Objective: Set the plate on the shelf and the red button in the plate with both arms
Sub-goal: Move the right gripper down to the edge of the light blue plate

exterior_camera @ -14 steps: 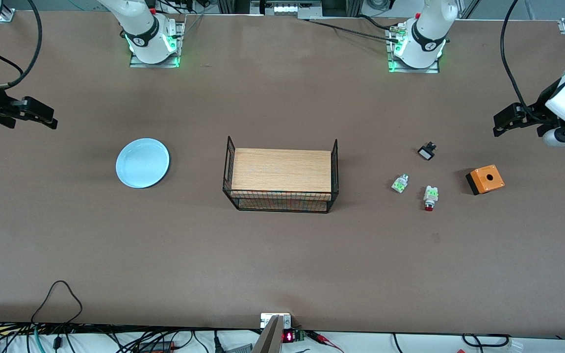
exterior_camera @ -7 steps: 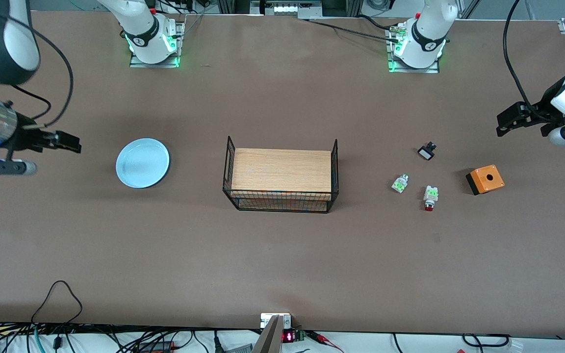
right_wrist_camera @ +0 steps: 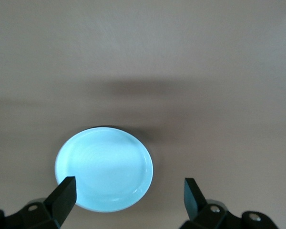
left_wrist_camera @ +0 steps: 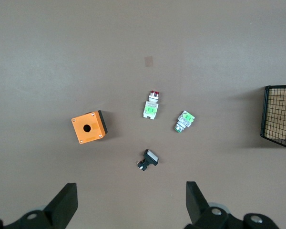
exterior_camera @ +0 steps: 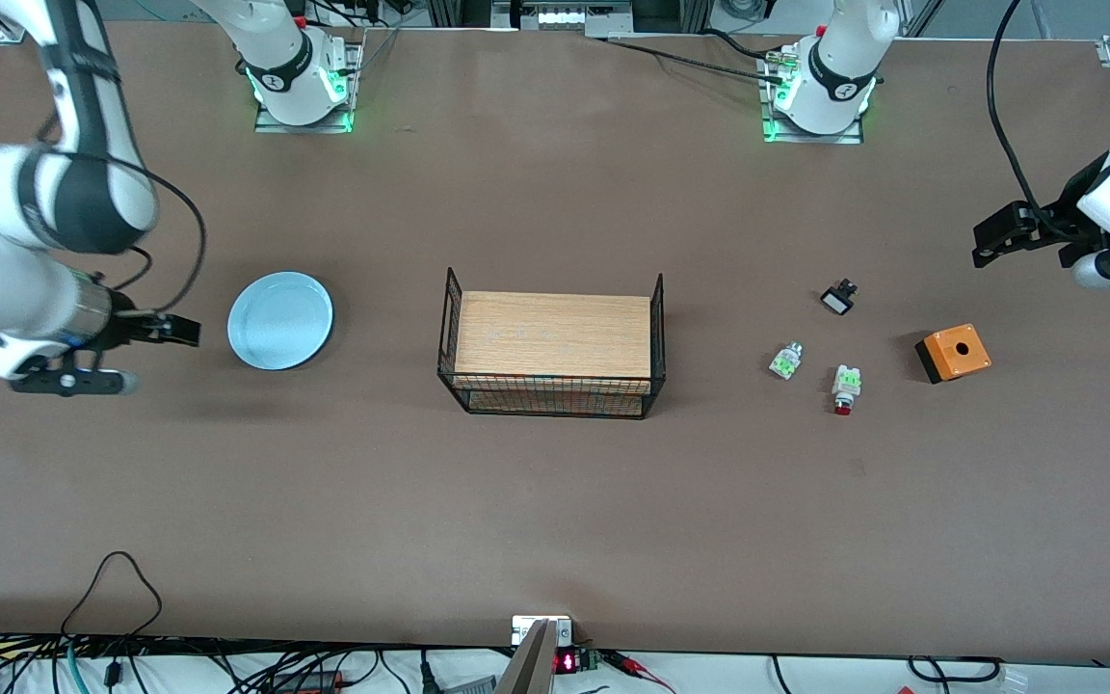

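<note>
Plate point(exterior_camera: 280, 320) lies flat on the brown tabletop point(exterior_camera: 555, 501) toward the right arm's end, well apart from the wire basket point(exterior_camera: 551, 397) holding a wooden block point(exterior_camera: 553, 333) at mid-table. Just beside the plate, the right gripper point(exterior_camera: 187, 331) hangs well above the tabletop, pointing nearly straight down; in the right wrist view its black fingers point(right_wrist_camera: 63, 194) stand wide apart with nothing between them, the plate point(right_wrist_camera: 104, 168) partly between their tips. Toward the left arm's end the red button point(exterior_camera: 844, 389) lies on its side, near a white-green part point(exterior_camera: 785, 361), a black-and-white part point(exterior_camera: 838, 297) and an orange box point(exterior_camera: 953, 353). The left gripper point(exterior_camera: 989, 241) waits in the air over the tabletop at that end, its fingers point(left_wrist_camera: 195, 200) also spread wide and empty, above the button point(left_wrist_camera: 151, 105). No readable writing shows on any of these things.
</note>
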Controlling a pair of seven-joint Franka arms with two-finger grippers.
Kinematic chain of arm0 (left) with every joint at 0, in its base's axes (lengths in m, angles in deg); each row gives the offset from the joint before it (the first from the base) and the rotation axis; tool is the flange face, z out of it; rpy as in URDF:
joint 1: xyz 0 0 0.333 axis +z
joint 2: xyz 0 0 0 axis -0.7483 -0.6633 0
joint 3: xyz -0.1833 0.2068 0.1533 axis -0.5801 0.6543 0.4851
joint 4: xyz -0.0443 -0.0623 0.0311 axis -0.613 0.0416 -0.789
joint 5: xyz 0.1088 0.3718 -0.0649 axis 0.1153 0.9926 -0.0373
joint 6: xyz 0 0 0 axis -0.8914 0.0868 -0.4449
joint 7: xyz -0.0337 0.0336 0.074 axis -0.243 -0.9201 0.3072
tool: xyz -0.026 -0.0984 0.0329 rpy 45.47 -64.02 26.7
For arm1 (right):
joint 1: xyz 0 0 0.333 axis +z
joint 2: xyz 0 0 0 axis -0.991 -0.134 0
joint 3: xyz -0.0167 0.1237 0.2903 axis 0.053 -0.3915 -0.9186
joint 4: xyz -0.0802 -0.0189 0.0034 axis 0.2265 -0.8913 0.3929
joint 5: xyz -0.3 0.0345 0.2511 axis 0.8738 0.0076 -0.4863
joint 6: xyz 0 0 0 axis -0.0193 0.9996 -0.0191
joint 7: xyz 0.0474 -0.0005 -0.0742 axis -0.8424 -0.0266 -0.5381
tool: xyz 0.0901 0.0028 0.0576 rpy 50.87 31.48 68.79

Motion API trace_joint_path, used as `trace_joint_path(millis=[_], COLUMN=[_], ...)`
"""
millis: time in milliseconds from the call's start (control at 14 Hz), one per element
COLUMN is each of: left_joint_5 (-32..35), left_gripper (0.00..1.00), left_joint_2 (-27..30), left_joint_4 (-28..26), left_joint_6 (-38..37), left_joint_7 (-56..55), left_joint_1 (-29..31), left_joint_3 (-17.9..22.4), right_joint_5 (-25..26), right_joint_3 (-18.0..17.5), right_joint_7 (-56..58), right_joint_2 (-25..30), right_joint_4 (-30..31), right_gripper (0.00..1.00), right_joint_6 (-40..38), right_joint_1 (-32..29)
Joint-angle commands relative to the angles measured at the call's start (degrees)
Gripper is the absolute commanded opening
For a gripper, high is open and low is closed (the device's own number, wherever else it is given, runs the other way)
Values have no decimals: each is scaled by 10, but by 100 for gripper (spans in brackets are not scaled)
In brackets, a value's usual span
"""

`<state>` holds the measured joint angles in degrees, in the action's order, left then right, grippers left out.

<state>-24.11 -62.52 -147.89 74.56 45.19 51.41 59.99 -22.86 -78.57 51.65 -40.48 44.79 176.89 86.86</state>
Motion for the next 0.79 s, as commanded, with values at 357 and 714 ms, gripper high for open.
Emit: trace_joint_path(millis=[357,714], left_joint_5=[-3,0], left_gripper=[100,100], left_joint_2=[-15,-15], left_joint_4=[26,26], left_joint_6=[-16,-28], left_joint_7=[-2,2], left_joint_1=[2,3], left_joint_3=[-2,-5], right_joint_5=[8,8], right_joint_3=[-2,-2], right_joint_7=[-8,-8], right_joint_2=[38,31], right_joint_4=[232,276], right_gripper=[100,100], right_joint_6=[210,241], right_joint_1=[-28,-31])
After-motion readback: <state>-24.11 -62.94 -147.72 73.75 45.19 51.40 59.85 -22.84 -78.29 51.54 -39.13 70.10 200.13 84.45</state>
